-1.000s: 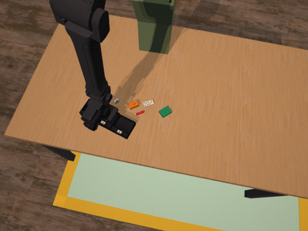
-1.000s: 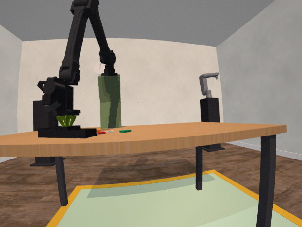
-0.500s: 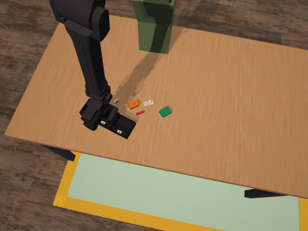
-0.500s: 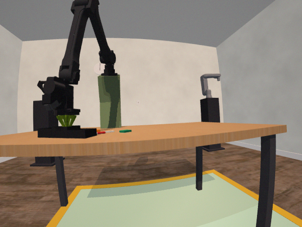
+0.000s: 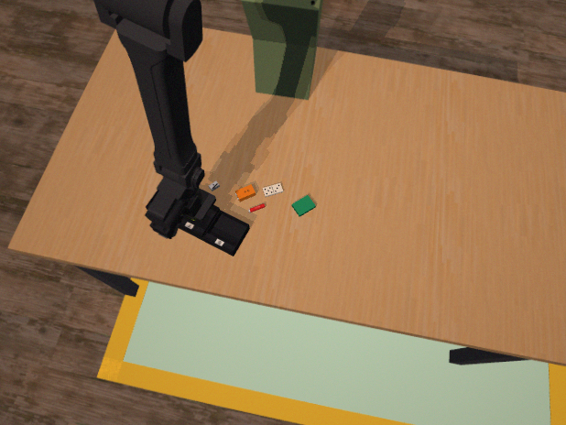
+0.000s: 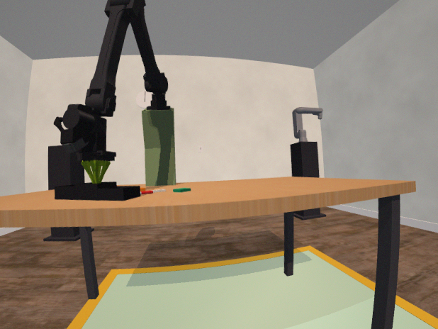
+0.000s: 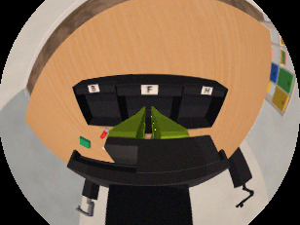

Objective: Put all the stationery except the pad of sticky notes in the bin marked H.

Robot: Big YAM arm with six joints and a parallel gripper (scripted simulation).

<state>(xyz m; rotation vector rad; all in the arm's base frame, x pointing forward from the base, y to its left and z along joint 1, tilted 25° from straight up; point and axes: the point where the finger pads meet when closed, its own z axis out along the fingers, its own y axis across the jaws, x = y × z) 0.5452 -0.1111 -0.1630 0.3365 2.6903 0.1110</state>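
A black row of three bins (image 5: 224,231) lies on the table at the front left; in the wrist view its labels show, with H on the right compartment (image 7: 205,106). My gripper (image 6: 96,181) points down over the bins, near the middle compartment, also in the wrist view (image 7: 150,131). Its green fingers nearly meet at the tips and I see nothing between them. Right of the bins lie a red marker (image 5: 257,208), an orange block (image 5: 244,191), a small grey clip (image 5: 213,185), a white domino (image 5: 273,189) and a green pad (image 5: 303,205).
A tall green pillar (image 5: 284,46) that carries the arm stands at the back of the table. A second grey device on a black stand (image 6: 305,142) stands beyond the table's far right. The table's front edge runs close below the bins.
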